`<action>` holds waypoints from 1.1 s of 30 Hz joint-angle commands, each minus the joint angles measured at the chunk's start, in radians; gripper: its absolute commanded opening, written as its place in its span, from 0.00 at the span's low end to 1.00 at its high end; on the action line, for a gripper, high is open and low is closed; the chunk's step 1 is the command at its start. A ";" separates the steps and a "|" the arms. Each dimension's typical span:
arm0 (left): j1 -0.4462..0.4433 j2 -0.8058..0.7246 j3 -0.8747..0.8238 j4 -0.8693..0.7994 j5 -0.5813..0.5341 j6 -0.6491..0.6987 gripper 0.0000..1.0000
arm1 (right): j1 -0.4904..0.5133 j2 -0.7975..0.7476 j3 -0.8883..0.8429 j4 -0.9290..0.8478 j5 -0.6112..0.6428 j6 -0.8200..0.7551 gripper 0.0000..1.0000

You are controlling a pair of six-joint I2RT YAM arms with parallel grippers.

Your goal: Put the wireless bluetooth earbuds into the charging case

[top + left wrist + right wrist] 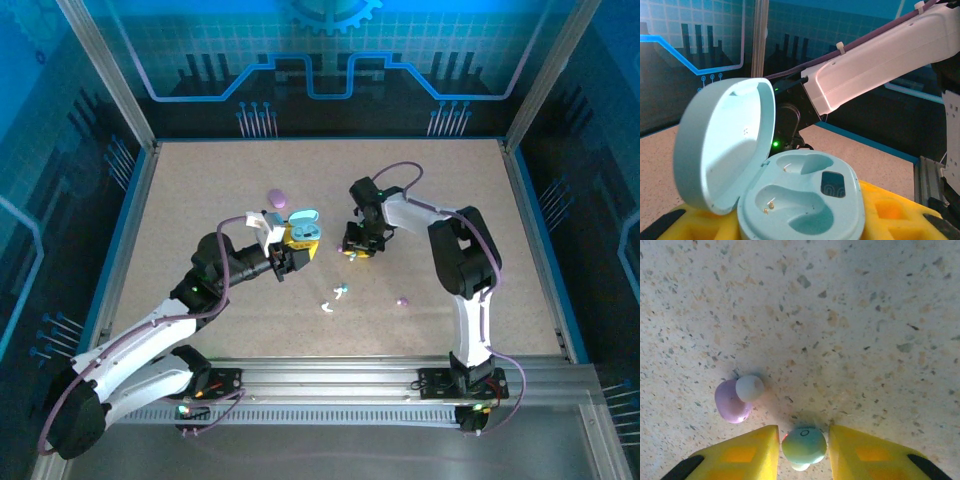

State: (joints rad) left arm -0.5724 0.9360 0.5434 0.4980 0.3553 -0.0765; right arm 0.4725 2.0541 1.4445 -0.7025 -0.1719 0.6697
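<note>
With my right gripper (pixel 804 439) closing around the light blue earbud (pixel 804 445) low over the table (pixel 850 315), beside a purple earbud (pixel 730 402), I should lift straight, pinch gently, and align it with an empty socket of the open case (pixel 805 200) clamped in my left gripper (pixel 795 227).

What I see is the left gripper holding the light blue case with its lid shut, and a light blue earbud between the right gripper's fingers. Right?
Not the lid: the left wrist view shows it standing open. Otherwise yes: the left gripper holds the light blue case, and a light blue earbud sits between the fingers of the right gripper.
</note>
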 commanded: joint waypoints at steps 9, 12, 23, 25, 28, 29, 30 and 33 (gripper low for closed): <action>0.003 0.000 0.027 0.005 0.012 0.019 0.28 | 0.034 0.052 0.083 -0.087 0.037 -0.062 0.31; 0.003 0.000 0.025 0.006 0.013 0.019 0.28 | 0.041 0.064 0.099 -0.104 0.044 -0.073 0.30; 0.002 0.002 0.024 0.013 0.016 0.012 0.28 | 0.075 0.095 0.151 -0.184 0.133 -0.115 0.21; 0.003 0.000 0.024 0.013 0.017 0.011 0.28 | 0.083 0.093 0.158 -0.202 0.148 -0.133 0.21; 0.003 -0.003 0.023 0.012 0.017 0.011 0.28 | 0.090 0.079 0.151 -0.227 0.160 -0.177 0.21; 0.002 -0.005 0.021 0.012 0.017 0.010 0.28 | 0.090 0.073 0.147 -0.236 0.157 -0.192 0.21; 0.002 -0.007 0.021 0.012 0.017 0.009 0.28 | 0.093 0.065 0.142 -0.246 0.154 -0.212 0.21; 0.002 -0.014 0.017 0.011 0.014 0.011 0.28 | 0.099 0.047 0.116 -0.273 0.146 -0.281 0.21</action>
State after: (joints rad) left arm -0.5724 0.9356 0.5434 0.4980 0.3557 -0.0769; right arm 0.5518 2.1254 1.5791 -0.8875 -0.0471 0.4816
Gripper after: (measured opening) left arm 0.401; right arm 0.209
